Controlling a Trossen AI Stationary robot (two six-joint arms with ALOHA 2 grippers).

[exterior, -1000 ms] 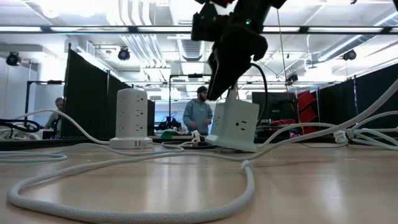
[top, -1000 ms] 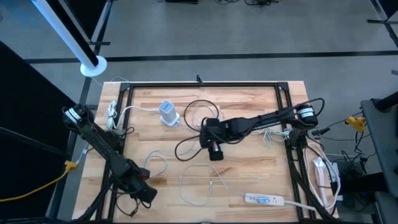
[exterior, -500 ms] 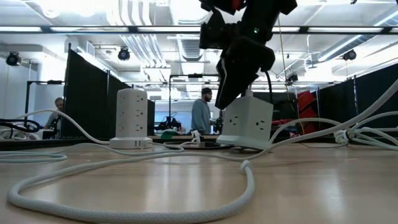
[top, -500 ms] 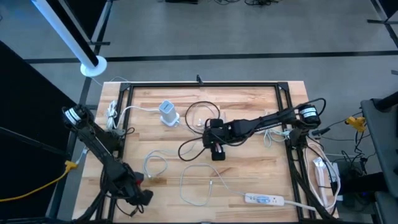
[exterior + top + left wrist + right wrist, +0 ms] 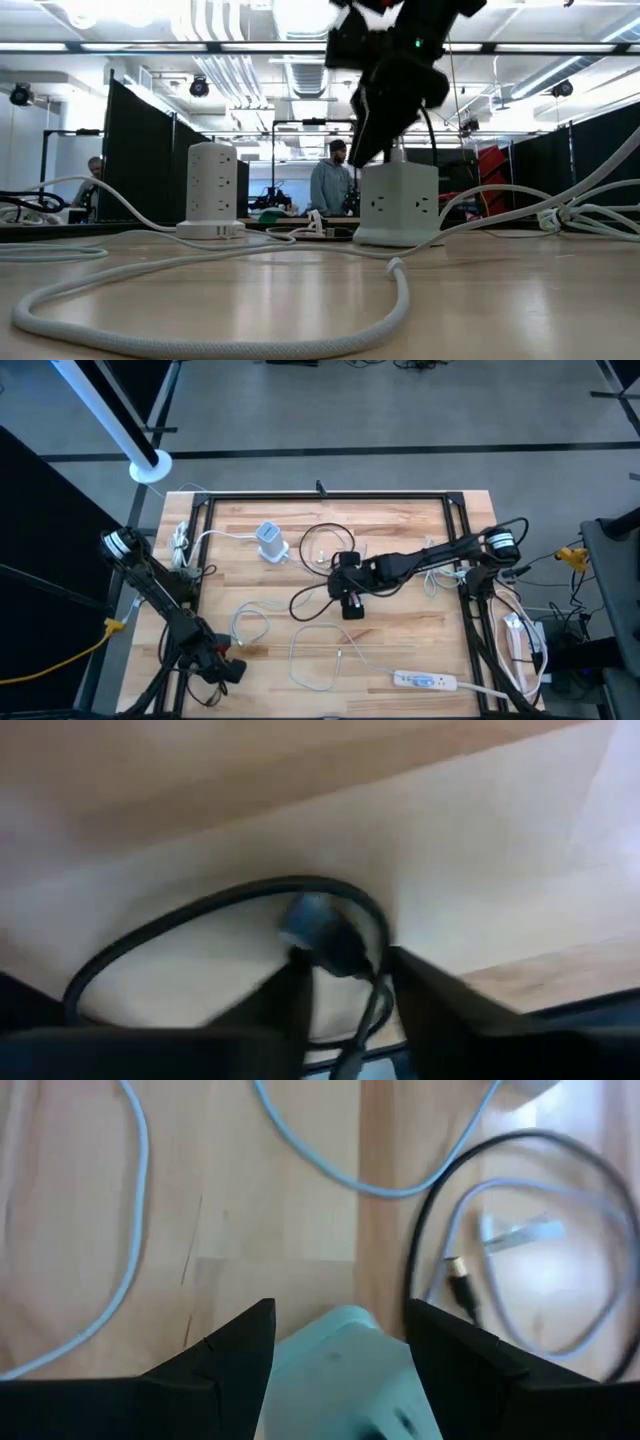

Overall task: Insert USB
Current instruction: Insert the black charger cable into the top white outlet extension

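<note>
A: What is being shown in the high view?

B: A wooden table [image 5: 400, 520] with a black frame is being seen from straight above. The right gripper [image 5: 349, 603] is being held over the table's middle, on a pale cube-shaped power block [image 5: 347, 589] that is mostly hidden beneath it. A black cable [image 5: 318, 593] is looped just beside the block. The left gripper [image 5: 232, 671] is being held low at the table's near left corner, among dark cable there. A white tower power strip [image 5: 270, 541] is standing towards the far left, and a flat white power strip [image 5: 426, 681] is lying near the front right.

A: And the low view?

B: The cube power block [image 5: 398, 204] is being shown resting upright on the table, the right gripper [image 5: 385, 130] coming down onto its top. The tower strip [image 5: 211, 190] is standing well apart from it. A thick white cable [image 5: 200, 330] is curving across the foreground. A person [image 5: 329, 180] is being seen in the room behind.

A: The left wrist view?

B: A dark cable loop with a plug [image 5: 318, 928] is lying between the left gripper's fingers [image 5: 285, 1000], which are drawn in close beside it; the picture is blurred, so it cannot be told whether the plug is actually gripped.

A: The right wrist view?

B: The pale block [image 5: 340, 1370] is being clamped between the right fingers [image 5: 220, 1355]. Beyond it, a black cable's plug end [image 5: 462, 1285] is lying on the wood.
</note>
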